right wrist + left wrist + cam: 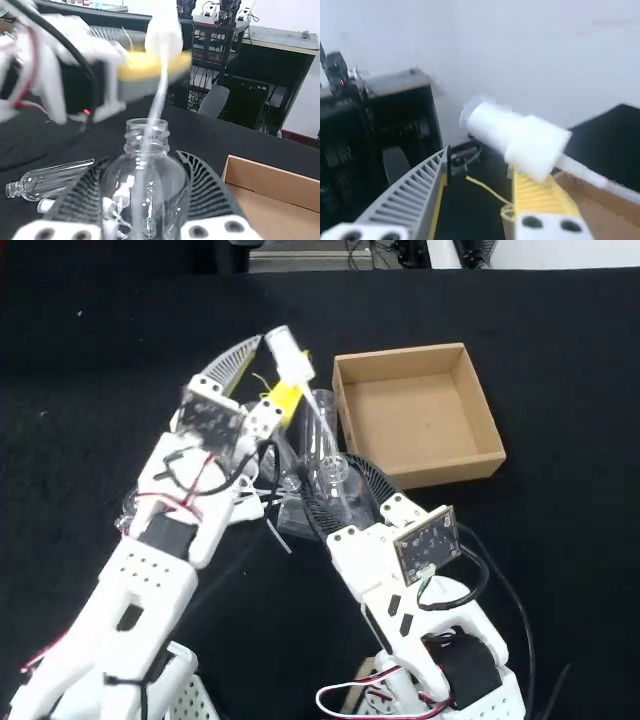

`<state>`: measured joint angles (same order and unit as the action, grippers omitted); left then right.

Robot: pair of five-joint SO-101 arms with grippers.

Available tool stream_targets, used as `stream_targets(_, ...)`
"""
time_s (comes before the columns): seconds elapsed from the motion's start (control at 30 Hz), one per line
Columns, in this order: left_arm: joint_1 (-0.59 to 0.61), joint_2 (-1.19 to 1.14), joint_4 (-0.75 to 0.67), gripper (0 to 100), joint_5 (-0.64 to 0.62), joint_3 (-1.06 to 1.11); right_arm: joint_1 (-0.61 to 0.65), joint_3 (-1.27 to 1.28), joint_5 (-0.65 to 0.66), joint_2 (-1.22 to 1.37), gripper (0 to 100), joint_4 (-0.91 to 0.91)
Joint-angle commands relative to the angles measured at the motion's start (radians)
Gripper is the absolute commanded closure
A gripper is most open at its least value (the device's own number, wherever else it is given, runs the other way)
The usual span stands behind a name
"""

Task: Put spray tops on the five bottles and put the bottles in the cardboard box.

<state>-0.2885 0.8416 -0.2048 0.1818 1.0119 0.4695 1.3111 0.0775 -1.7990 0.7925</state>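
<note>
Black table point(100, 340), bottle point(145, 192) with base cut off, spray top point(515, 137) blurred.

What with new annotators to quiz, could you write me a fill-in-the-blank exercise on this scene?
1. The left gripper is partly open against a white spray top, whose tube dips into a clear bottle's ____.
2. The right gripper, with ____ ribbed fingers, grips that bottle.
3. The cardboard box is ____.
4. A second bottle lies on its ____ on the table.

Missing words: neck; black; empty; side.
</note>
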Motion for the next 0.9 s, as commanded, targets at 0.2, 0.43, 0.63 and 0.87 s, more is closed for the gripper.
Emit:
stream_targets(0.2, -0.074, 0.092, -0.028, 81, -0.012, -0.005, 0.008, -0.064, 0.006, -0.105, 98.6, 0.002)
stream_targets(0.43, -0.15, 0.095, -0.025, 81, -0.012, 0.01, 0.006, -0.087, 0.006, -0.105, 98.6, 0.009)
stream_targets(0.63, -0.084, 0.123, -0.02, 81, -0.012, 0.012, 0.006, -0.099, 0.006, -0.105, 98.6, 0.009)
stream_targets(0.87, -0.067, 0.384, 0.149, 81, -0.008, 0.059, 0.008, -0.185, 0.006, -0.105, 98.6, 0.002)
